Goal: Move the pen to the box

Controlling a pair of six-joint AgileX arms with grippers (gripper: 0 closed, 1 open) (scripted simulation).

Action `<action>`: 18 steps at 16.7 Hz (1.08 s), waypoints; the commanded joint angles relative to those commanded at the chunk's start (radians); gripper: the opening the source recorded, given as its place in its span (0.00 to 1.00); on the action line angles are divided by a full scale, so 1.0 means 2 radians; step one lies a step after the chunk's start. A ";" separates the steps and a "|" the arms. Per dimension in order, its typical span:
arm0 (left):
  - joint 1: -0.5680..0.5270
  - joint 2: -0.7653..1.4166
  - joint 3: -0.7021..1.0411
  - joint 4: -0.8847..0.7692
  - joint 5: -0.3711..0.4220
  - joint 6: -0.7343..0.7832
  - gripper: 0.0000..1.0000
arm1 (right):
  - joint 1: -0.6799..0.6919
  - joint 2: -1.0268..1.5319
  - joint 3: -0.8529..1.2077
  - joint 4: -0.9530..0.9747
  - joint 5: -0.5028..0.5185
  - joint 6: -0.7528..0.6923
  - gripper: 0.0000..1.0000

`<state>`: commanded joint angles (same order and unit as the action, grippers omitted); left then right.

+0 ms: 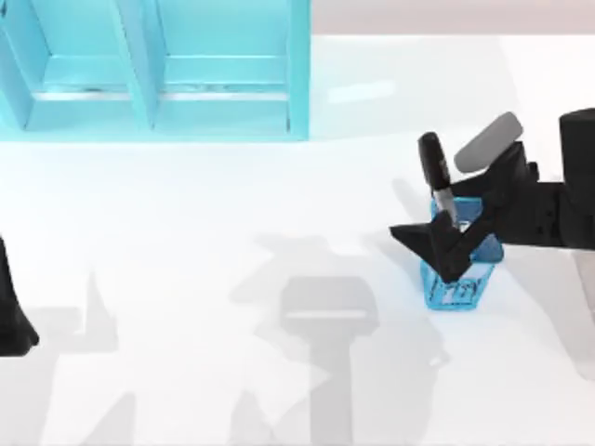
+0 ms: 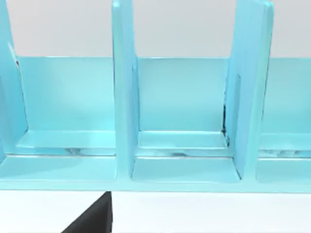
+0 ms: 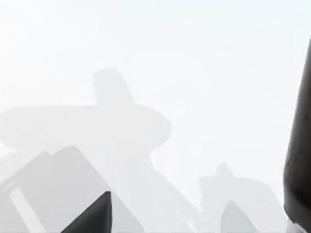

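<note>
Right gripper (image 1: 453, 243): working at right of centre in the top view, above the blue mesh cup (image 1: 457, 282); fingers pinching the pen's silver barrel.
Pen (image 1: 435, 173): standing tilted in the cup, black cap up, barrel gripped just above the rim; black cap also edging the right side of the right wrist view.
Box (image 1: 158, 84): light blue, compartmented, sitting at upper left, well apart from the pen.
Left gripper (image 1: 11, 311): idling at the left edge; finger state impossible to tell.
Progress: apparently grasping done; lifting out, carrying across and depositing remaining.
</note>
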<state>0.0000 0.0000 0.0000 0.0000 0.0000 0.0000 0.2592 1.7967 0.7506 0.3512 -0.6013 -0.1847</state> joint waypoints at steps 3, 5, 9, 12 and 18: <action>0.000 0.000 0.000 0.000 0.000 0.000 1.00 | 0.000 0.000 0.000 0.000 0.000 0.000 0.00; 0.000 0.000 0.000 0.000 0.000 0.000 1.00 | 0.000 0.000 0.000 0.000 0.000 0.000 0.00; 0.000 0.000 0.000 0.000 0.000 0.000 1.00 | -0.009 -0.004 0.016 -0.019 -0.010 -0.010 0.00; 0.000 0.000 0.000 0.000 0.000 0.000 1.00 | -0.044 -0.011 0.053 -0.083 -0.033 -0.045 0.00; 0.000 0.000 0.000 0.000 0.000 0.000 1.00 | -0.147 -0.046 0.150 -0.329 -0.101 -0.150 0.00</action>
<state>0.0000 0.0000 0.0000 0.0000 0.0000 0.0000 -0.0357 1.7048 1.0499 -0.3077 -0.8039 -0.4843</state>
